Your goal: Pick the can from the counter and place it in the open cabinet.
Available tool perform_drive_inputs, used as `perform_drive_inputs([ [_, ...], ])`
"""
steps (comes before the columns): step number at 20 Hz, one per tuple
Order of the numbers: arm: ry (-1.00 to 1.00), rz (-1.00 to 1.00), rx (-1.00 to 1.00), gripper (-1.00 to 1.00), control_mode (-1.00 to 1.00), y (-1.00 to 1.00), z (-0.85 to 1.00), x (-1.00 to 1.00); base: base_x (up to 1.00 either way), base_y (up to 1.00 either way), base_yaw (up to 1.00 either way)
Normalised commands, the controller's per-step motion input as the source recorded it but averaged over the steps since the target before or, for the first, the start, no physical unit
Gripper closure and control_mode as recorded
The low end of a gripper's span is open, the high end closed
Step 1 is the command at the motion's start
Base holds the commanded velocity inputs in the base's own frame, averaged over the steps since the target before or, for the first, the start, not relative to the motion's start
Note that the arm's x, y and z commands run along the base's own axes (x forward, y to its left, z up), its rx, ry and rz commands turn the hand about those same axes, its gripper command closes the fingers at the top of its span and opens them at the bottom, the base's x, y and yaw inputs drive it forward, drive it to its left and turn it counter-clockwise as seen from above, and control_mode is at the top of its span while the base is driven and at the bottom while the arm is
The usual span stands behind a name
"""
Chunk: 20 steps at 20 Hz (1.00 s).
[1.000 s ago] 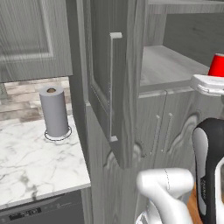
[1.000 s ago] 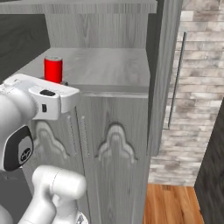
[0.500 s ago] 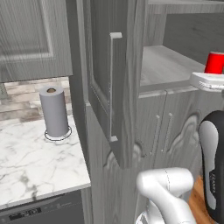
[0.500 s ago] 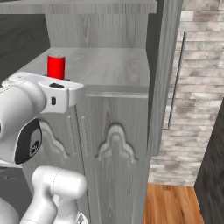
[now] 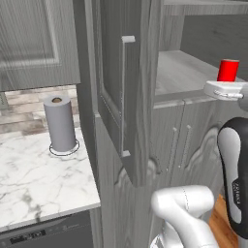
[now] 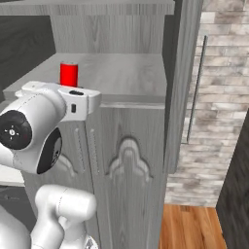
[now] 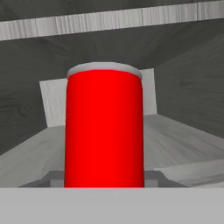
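The red can stands upright between my fingertips, with my gripper shut on it. From the left base view the can rises just above my white hand, over the front right part of the cabinet's grey shelf. The right base view puts the can over the shelf near its front left edge; its bottom is hidden behind my hand. The island counter with the cooktop is out of view.
The cabinet's left door swings open toward me with a long bar handle; the right door is open too. A grey paper towel roll stands on a marble counter to the left. Arched-panel doors sit below.
My hand has carried the can a little further in over the shelf, leftward in the left base view and rightward in the right base view. The cabinet has not moved.
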Motion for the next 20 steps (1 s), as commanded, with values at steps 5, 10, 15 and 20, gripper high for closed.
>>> perform_drive_inputs([
  [5,0.0,0.0,0.0,1.0,-1.0,0.08,0.0,0.25,0.0,0.0,0.0],
  [10,0.0,0.0,0.0,1.0,-1.0,0.13,0.0,0.24,0.0,0.0,0.0],
  [15,0.01,0.0,0.0,1.0,-1.0,0.06,0.0,0.22,0.0,0.0,0.0],
  [20,0.07,0.02,0.0,1.0,-1.0,0.0,0.0,0.18,0.0,0.0,0.0],
])
